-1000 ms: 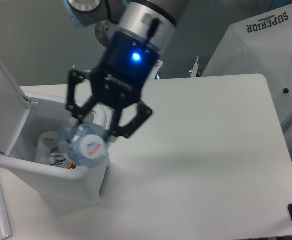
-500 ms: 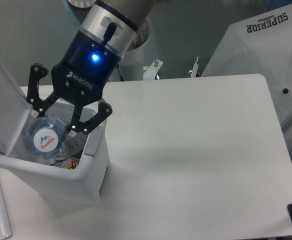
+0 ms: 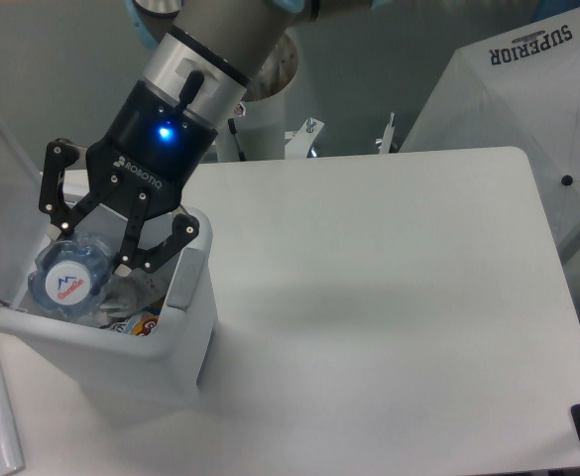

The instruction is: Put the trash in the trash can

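While tilted over trash can [image 3: 185, 347], gripper [image 3: 89, 250] clamps bottle [image 3: 67, 282].

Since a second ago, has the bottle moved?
Yes. Held in the gripper, the bottle has travelled left, from over the trash can's right rim to inside its opening, near the lid.

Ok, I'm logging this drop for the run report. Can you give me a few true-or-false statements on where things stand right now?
1. The bottle is between the fingers of the gripper. True.
2. The bin has its lid shut. False: the lid stands open.
3. The bottle is over the bin's opening. True.
4. The bottle lies on the table. False: it is in the gripper, at the bin.
5. The gripper's light glows red. False: it glows blue.
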Available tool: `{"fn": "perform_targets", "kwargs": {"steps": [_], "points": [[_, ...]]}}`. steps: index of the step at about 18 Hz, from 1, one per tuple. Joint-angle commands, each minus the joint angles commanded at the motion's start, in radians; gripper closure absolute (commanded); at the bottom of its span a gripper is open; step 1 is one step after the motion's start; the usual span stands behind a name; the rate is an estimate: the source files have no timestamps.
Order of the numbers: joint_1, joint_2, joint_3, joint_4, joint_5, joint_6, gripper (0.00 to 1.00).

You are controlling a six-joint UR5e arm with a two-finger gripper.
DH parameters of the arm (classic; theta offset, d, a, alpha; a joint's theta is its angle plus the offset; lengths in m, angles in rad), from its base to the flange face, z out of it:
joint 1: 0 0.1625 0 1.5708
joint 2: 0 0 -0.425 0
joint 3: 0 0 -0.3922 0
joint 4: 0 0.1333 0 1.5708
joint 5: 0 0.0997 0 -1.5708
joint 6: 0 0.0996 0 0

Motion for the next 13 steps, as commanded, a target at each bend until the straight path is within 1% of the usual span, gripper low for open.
{"fn": "perform_targets", "kwargs": {"steps": [2, 6, 9, 10, 11, 13], "points": [[0.0, 0.008, -0.026, 0.006, 0.0, 0.02, 0.53], [-0.011, 0.005, -0.06, 0.035, 0.006, 0.072, 0.51], [-0.011, -0.003, -0.074, 0.055, 0.006, 0.104, 0.46], [-0.011, -0.004, -0.074, 0.057, 0.006, 0.114, 0.42], [-0.011, -0.005, -0.075, 0.058, 0.006, 0.126, 0.33], [-0.011, -0.006, -0.078, 0.058, 0.008, 0.138, 0.18]]}}
